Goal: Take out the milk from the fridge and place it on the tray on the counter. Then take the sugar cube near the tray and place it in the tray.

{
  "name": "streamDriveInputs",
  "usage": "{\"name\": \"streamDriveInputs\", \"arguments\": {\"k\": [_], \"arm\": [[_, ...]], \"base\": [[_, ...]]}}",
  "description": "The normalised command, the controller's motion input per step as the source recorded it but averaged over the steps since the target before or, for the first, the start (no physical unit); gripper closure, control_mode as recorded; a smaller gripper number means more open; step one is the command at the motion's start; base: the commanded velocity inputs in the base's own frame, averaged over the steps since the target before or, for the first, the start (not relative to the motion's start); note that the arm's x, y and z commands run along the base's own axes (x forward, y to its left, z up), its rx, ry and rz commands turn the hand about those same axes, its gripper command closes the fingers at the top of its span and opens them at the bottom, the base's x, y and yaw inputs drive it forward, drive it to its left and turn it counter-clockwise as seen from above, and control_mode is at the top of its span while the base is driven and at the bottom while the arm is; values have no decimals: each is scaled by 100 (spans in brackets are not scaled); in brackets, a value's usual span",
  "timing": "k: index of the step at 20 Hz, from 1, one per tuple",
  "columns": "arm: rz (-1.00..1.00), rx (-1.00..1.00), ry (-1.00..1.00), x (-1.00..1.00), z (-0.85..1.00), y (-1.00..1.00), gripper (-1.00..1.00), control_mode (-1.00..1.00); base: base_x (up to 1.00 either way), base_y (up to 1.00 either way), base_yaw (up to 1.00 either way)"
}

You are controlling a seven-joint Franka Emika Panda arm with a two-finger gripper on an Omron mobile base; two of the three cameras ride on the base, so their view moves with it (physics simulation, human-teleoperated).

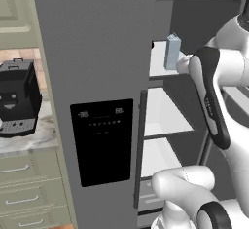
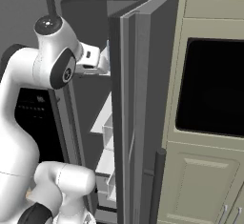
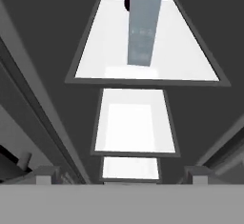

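The fridge stands with its right door swung open, showing white inner shelves. The milk is a pale blue carton standing upright on the top shelf, and in the hand view the milk is straight ahead of the fingers. My gripper is open with nothing between its fingertips, a short way short of the carton. In the left base view my hand sits just right of the carton at the shelf's front. The tray and the sugar cube are out of view.
A black coffee machine stands on the marble counter left of the fridge, over sage-green drawers. A built-in oven fills the cabinet wall right of the open door. Two lower fridge shelves lie below the milk.
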Motion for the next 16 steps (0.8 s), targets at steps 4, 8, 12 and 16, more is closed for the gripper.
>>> {"name": "streamDriveInputs", "arguments": {"k": [4,8,12,16], "arm": [[0,0,-11,1,40,-7,-100,-100],[0,0,-3,14,24,0,-100,-100],[0,0,-9,23,19,-1,-100,-100],[0,0,-5,32,13,-4,-100,-100]], "base": [[0,0,0],[0,0,0],[0,0,0],[0,0,0]]}}
